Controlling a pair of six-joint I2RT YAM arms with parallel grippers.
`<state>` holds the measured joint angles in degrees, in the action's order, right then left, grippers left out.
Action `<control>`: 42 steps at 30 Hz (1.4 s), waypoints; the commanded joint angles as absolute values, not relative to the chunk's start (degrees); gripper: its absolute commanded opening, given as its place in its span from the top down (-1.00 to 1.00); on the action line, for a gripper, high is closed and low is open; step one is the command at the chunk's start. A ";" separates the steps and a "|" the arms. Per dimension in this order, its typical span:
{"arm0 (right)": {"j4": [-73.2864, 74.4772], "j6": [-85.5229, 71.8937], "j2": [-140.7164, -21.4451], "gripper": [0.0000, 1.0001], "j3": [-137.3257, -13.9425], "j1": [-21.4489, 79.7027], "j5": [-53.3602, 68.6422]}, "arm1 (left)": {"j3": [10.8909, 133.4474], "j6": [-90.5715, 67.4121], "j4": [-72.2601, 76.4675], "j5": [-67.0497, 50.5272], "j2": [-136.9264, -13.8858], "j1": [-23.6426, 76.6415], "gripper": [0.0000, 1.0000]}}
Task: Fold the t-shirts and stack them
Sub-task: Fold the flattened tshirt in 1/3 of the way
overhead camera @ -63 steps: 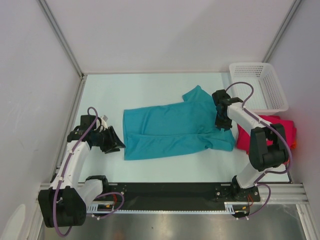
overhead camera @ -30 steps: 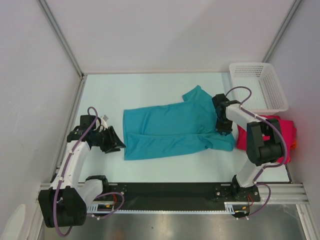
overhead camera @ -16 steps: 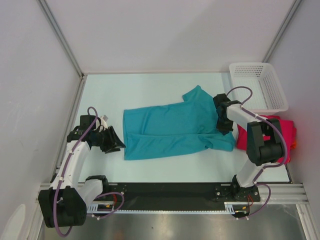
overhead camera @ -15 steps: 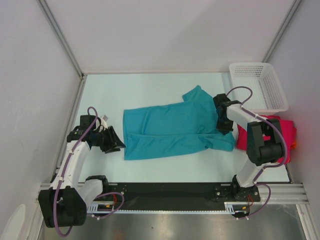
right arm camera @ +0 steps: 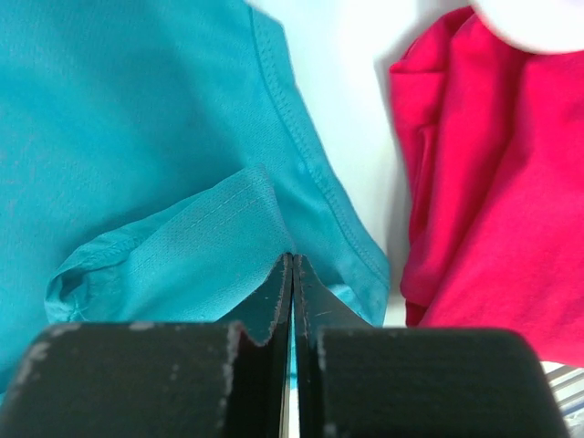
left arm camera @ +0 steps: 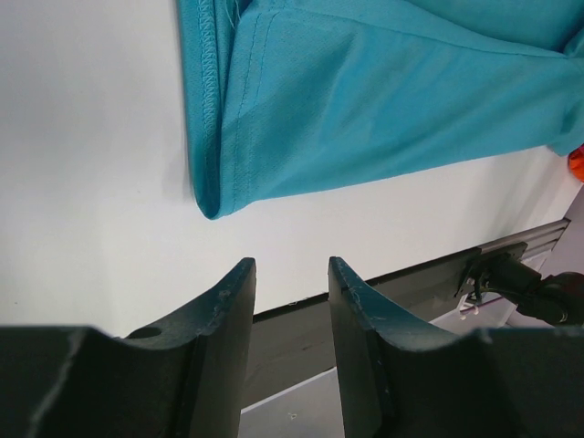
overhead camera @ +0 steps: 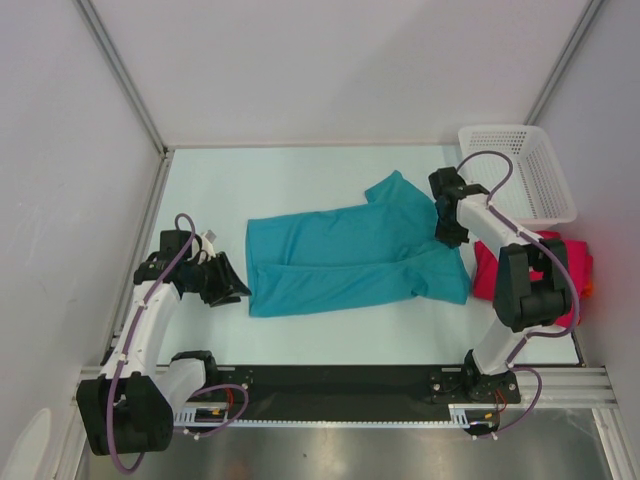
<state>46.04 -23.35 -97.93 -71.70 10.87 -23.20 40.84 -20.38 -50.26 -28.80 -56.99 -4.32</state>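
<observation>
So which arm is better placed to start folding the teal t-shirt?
Right, probably: the right gripper is shut on the teal t-shirt at its sleeve end; the left gripper hangs open off the hem, touching nothing.

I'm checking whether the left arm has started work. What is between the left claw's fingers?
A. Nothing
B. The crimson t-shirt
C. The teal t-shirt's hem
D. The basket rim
A: the left claw stands open with nothing in its gap, above the white table. The teal t-shirt corner lies beyond its fingertips, untouched.
</observation>
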 commanded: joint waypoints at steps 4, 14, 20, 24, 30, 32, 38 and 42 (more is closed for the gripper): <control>47.64 -23.47 -98.43 1.00 -75.14 9.49 -27.24 | 41.75 -18.72 -49.39 -30.41 -56.43 -5.01 0.15; 47.72 -22.59 -104.58 0.96 -81.73 9.40 -29.53 | 41.75 -18.72 -49.13 -30.32 -56.87 -5.19 0.15; 48.52 -23.20 -104.51 0.34 -80.70 9.75 -28.48 | 41.66 -19.16 -48.96 -30.23 -56.95 -5.19 0.15; 48.51 -23.12 -100.56 0.23 -77.70 9.84 -27.86 | 40.87 -19.69 -48.17 -30.85 -58.18 -5.19 0.11; 49.13 -24.17 -92.39 0.19 -71.74 11.07 -24.53 | 40.17 -21.62 -45.27 -30.68 -61.43 -3.08 0.01; 49.04 -24.78 -90.71 0.17 -69.88 11.69 -24.00 | 40.43 -23.55 -43.86 -28.22 -62.75 -0.54 -0.03; 49.39 -26.36 -85.26 0.10 -63.47 13.36 -21.80 | 42.97 -27.24 -41.22 -19.97 -68.81 9.83 -0.14; 49.13 -26.72 -82.36 0.07 -60.21 13.62 -18.82 | 43.85 -27.68 -40.52 -17.07 -71.72 11.60 -0.15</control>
